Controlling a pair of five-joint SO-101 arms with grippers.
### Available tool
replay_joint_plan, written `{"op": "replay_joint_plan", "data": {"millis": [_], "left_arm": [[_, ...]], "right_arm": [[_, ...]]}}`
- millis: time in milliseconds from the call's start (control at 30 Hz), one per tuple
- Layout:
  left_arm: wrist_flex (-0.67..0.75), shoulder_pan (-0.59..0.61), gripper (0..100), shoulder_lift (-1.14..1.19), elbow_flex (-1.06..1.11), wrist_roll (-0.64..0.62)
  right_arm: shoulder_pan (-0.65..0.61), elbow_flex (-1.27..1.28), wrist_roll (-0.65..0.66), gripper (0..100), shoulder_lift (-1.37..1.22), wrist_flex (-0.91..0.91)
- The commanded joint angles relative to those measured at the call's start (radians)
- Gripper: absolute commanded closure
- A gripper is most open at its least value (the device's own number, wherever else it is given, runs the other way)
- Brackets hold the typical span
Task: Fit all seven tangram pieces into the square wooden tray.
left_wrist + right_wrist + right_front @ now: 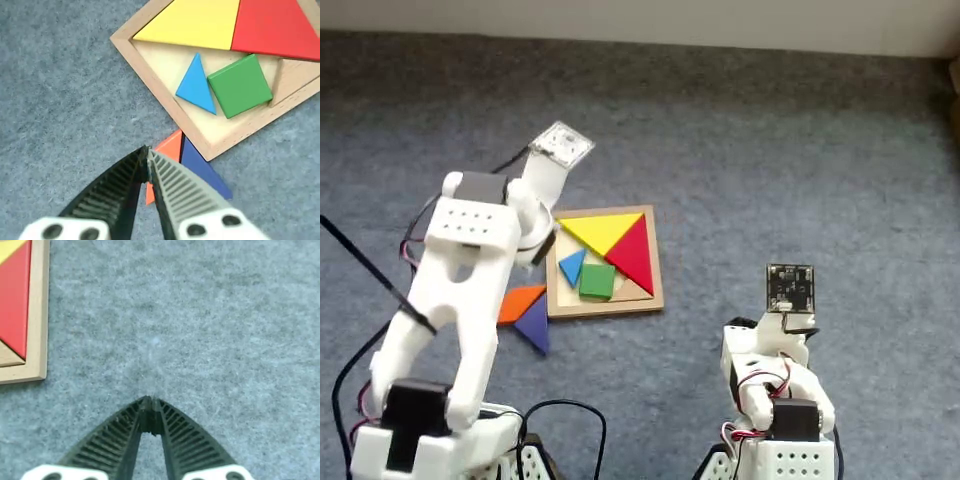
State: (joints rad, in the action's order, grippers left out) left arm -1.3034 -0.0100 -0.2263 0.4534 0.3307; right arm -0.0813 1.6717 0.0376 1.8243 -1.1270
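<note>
Left claw (148, 153) closed, empty, over orange wooden piece (170, 147) beside square wooden tray (165, 96); likely next: open, grasp it; right claw (150, 407) closed too

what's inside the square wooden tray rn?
Inside: large yellow triangle, large red triangle, small blue triangle, green square and a plain wooden piece. Bare floor shows around the blue one. From above, the left arm covers part of the tray's left rim.

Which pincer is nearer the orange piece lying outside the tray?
Left. The left pincer sits right at the orange piece, beside the tray corner; the right pincer is over bare carpet, past the tray's opposite side.
</note>
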Motion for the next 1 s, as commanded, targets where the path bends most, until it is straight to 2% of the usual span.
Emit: {"op": "replay_joint_plan", "data": {"millis": [0, 67, 167, 400, 500, 667, 967], "left_arm": [[0.101, -0.019, 94, -0.091, 0.084, 0.009], [0.132, -0.036, 87, -0.088, 0.111, 0.006], [0.190, -0.038, 80, -0.067, 0.124, -0.089], [0.304, -0.061, 81, 0.051, 0.116, -0.097], [0.298, -0.061, 81, 0.131, 0.077, -0.095], [0.298, -0.062, 81, 0.278, -0.001, -0.018], [0.292, -0.081, 80, 0.437, -0.157, 0.002]], "right_arm": [[0.015, 0.142, -0.003, 98.1, 0.010, 0.012], [0.015, 0.142, -0.003, 98.1, 0.010, 0.012], [0.015, 0.142, -0.003, 98.1, 0.010, 0.012], [0.015, 0.142, -0.003, 98.1, 0.010, 0.012], [0.015, 0.142, -0.003, 98.1, 0.010, 0.012], [0.015, 0.142, -0.003, 98.1, 0.010, 0.012], [0.015, 0.142, -0.003, 98.1, 0.010, 0.013]]}}
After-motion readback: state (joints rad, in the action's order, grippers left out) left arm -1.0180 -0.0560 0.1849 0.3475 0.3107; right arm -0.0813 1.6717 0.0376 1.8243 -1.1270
